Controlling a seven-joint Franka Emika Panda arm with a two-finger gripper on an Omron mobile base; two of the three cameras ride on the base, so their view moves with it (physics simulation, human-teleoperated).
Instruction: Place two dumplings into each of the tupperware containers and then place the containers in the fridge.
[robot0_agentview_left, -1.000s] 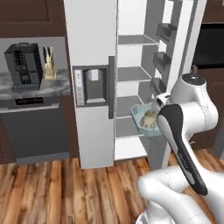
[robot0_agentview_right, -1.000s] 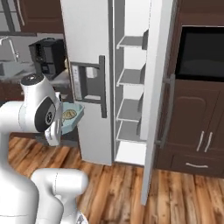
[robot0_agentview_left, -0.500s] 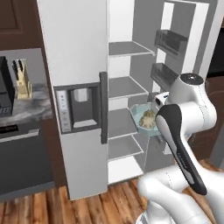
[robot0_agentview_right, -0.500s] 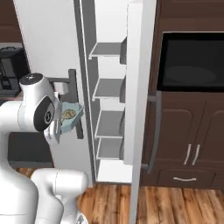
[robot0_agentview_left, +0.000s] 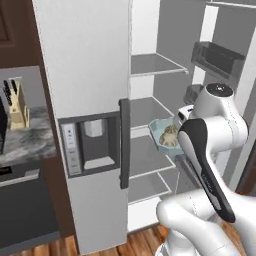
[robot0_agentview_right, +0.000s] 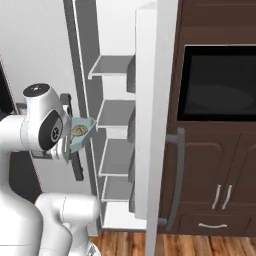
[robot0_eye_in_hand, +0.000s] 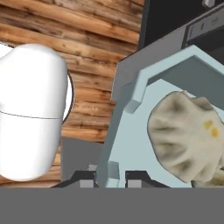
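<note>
Observation: the pale blue-teal shallow tray with cut corners (robot0_agentview_left: 164, 134) is carried in the air in front of the open tall white-grey refrigerator (robot0_agentview_left: 90, 100), level with its middle white shelves (robot0_agentview_left: 150, 107). In the hand view the gripper (robot0_eye_in_hand: 110, 176) has its fingers (robot0_eye_in_hand: 86, 178) clenched on the tray's near rim, one on each side of the thin wall. Beige wrinkled dumplings (robot0_eye_in_hand: 188, 133) lie inside; one is clear, and a second seems to peek out at about 5 o'clock of it, though I cannot confirm the count.

Position: in the left base view the tray sits at 3 o'clock of the closed door's dark vertical handle (robot0_agentview_left: 124, 142), just short of the shelf edges. In the right base view it hangs at 9 o'clock of the open right-hand fridge door (robot0_agentview_right: 155, 125), with the shelf stack between them.

Risks, as judged:
- The grip is on one edge only, so the loaded far end could sag or pivot and tip the dumplings out.
- The tray's far corner could strike a shelf lip if its height is not matched to the gap.
- The elbow passes close to the door bins (robot0_agentview_left: 216, 57); a wide swing may knock them.
- Letting go before the base rests fully on a shelf would drop the tray.
</note>
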